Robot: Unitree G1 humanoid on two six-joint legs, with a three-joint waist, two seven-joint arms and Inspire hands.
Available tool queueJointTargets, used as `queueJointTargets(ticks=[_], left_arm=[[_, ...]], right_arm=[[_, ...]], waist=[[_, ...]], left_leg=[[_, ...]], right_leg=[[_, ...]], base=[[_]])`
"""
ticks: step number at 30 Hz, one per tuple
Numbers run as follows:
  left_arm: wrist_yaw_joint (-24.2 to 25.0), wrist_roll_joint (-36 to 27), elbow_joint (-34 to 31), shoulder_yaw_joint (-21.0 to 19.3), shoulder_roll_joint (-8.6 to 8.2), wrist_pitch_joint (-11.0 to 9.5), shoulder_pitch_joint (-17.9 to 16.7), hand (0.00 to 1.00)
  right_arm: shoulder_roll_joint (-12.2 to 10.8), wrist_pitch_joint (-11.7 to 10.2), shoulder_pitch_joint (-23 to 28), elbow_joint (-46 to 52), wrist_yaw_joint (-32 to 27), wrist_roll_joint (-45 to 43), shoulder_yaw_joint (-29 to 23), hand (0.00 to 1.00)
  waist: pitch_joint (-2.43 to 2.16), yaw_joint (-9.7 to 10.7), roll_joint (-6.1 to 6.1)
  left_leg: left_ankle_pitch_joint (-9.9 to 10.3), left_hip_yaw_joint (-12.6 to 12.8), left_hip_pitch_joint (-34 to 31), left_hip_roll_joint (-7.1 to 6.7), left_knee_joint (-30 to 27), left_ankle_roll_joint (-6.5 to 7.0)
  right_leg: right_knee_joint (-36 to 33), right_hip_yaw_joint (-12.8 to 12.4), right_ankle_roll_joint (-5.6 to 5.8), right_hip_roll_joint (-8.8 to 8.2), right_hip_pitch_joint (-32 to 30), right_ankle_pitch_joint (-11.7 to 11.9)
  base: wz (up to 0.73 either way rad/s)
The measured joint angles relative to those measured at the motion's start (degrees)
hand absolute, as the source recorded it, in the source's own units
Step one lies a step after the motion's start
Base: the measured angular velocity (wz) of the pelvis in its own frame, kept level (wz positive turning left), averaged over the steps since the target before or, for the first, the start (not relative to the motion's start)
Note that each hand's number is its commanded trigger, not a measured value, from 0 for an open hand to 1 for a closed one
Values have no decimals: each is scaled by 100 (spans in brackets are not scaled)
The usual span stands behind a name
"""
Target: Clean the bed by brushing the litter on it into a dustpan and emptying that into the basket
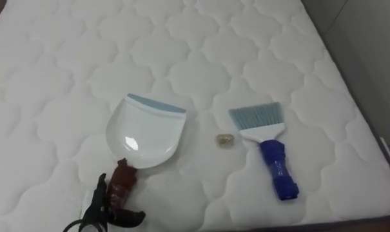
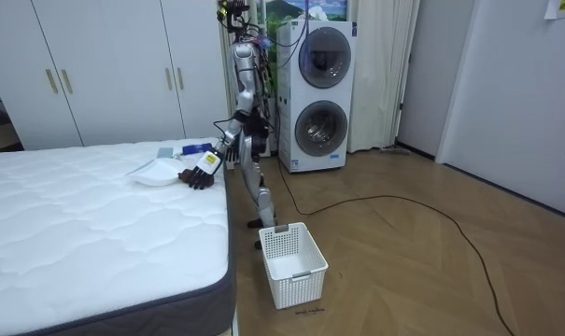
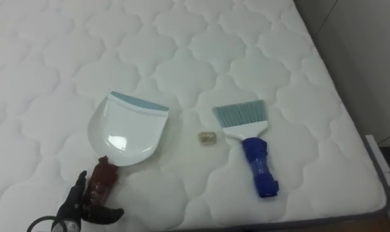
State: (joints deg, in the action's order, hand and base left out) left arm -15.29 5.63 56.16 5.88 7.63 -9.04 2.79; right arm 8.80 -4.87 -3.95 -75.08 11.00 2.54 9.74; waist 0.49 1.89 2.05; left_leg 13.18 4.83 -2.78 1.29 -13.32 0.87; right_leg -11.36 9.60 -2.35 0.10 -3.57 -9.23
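White quilted mattress spreads across the head camera's view, and 3 things lie on it in a row. A white dustpan has its grey-blue lip facing away from the robot, a small pale scrap sits just to its right, and a blue-handled brush lies just past the scrap, bristles also pointing away. The robot stands at the side of the bed with a white basket on the floor near its feet. Its left hand has its dark fingers open at the near end of the dustpan's reddish-brown handle, thumb on the right side. A hold there would be at the very end of the handle, so the pan may sag or twist in the fingers once lifted. The lip does not face the scrap, so the pan must be turned first, and its side could knock the scrap off towards the brush or into a quilted dip. Slid along the soft cover, the lip may catch on a seam and ride over the scrap. The handle lies close to the near edge of the bed, so a slip could drop the pan to the floor.
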Motion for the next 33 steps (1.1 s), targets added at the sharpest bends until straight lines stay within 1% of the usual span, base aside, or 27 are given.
queueJointTargets(ticks=[4, 5, 7, 9, 10, 11, 13, 14, 16, 17, 19, 21, 24, 26, 27, 29, 31, 33], left_arm=[[-54, 23, 268, 3, -7, 2, 194, 0], [-80, 28, 333, 2, -10, 1, 241, 0], [-115, 15, 394, -8, -12, -4, 280, 0], [-169, 16, 699, -9, -38, -87, 454, 0], [-178, 12, 755, -9, -39, -100, 507, 0], [-197, 8, 841, -10, -40, -112, 587, 0], [-240, 8, 867, -17, -40, -111, 656, 0], [-299, 8, 867, -17, -45, -97, 684, 0], [-349, 10, 868, -21, -48, -61, 747, 0], [-402, 9, 867, -19, -48, -50, 786, 0], [-458, 11, 872, -19, -49, -51, 830, 0], [-554, 52, 923, -23, -49, -48, 971, 0], [-584, 85, 922, -25, -48, -21, 1149, 0], [-587, 80, 923, -31, -48, 50, 1294, 0], [-587, 65, 923, -49, -48, 107, 1386, 0], [-598, 16, 923, -56, -47, 165, 1460, 0], [-667, -63, 925, -51, -44, 169, 1526, 0], [-718, -178, 930, -50, -34, 179, 1617, 0]], right_arm=[[-3, 33, -140, -53, -47, 16, 40, 0], [-4, 69, -165, -57, -56, 17, 41, 0], [-4, 76, -175, -82, -109, 26, 40, 0], [-6, 75, -201, -101, -201, 70, 39, 0], [-10, 76, -213, -106, -224, 86, 40, 0], [-14, 83, -221, -118, -250, 125, 32, 0], [-15, 122, -298, -129, -291, 146, 31, 0], [-20, 133, -347, -137, -331, 135, 38, 0], [-23, 189, -404, -158, -404, 142, 42, 0], [-22, 198, -440, -178, -434, 169, 81, 0], [-21, 202, -480, -186, -478, 176, 138, 0], [-22, 203, -573, -237, -524, 173, 228, 0], [-16, 187, -634, -240, -607, 185, 246, 0], [-4, 197, -699, -259, -619, 227, 253, 0], [-4, 200, -734, -257, -629, 229, 262, 0], [-1, 205, -770, -253, -633, 248, 291, 0], [9, 234, -837, -247, -633, 276, 352, 0], [23, 238, -896, -241, -640, 392, 483, 0]], waist=[[7, 63, -9], [8, 69, -10], [22, 71, -21], [35, 69, -42], [45, 70, -46], [45, 70, -52], [48, 71, -57], [48, 67, -59], [59, 76, -68], [76, 76, -69], [88, 80, -66], [114, 90, -68], [142, 99, -81], [183, 100, -101], [189, 101, -113], [190, 97, -113], [200, 106, -119], [223, 119, -114]], left_leg=[[-21, 10, -151, 5, -35, 2], [-27, 24, -178, 5, -35, 1], [-29, 51, -197, 7, -38, -1], [-30, 55, -257, 11, -62, -1], [-34, 56, -285, 14, -72, -1], [-37, 62, -359, 15, -94, -2], [-42, 94, -479, 13, -138, -2], [-46, 132, -555, 12, -155, -2], [-73, 146, -647, 11, -157, -1], [-92, 145, -692, 9, -157, -1], [-104, 161, -777, 7, -191, -2], [-134, 174, -944, 7, -251, -1], [-206, 167, -1170, 1, -286, 5], [-206, 137, -1299, -7, -379, 5], [-208, 122, -1394, 0, -430, 3], [-226, 115, -1485, 8, -459, -1], [-235, 111, -1601, 9, -510, -4], [-245, 106, -1718, 7, -575, -13]], right_leg=[[-73, 0, -15, -9, -175, 9], [-91, -6, -18, -9, -219, 11], [-129, -5, -19, -8, -267, 11], [-151, -9, -26, -11, -333, 15], [-159, -12, -30, -12, -362, 17], [-177, -17, -35, -14, -433, 21], [-252, -38, -41, -18, -588, 24], [-288, -88, -53, -12, -694, 31], [-358, -122, -59, -21, -826, 35], [-398, -128, -62, -27, -889, 36], [-457, -138, -66, -31, -992, 38], [-527, -118, -91, -47, -1161, 54], [-553, -75, -118, -86, -1360, 79], [-549, -47, -127, -89, -1455, 88], [-573, -14, -137, -94, -1533, 93], [-660, -15, -146, -109, -1650, 94], [-753, -18, -157, -117, -1768, 88], [-783, -21, -173, -118, -1888, 90]], base=[[0], [-6], [-7], [0], [0], [-5], [-10], [-17], [-11], [0], [0], [2], [9], [8], [6], [2], [0], [0]])
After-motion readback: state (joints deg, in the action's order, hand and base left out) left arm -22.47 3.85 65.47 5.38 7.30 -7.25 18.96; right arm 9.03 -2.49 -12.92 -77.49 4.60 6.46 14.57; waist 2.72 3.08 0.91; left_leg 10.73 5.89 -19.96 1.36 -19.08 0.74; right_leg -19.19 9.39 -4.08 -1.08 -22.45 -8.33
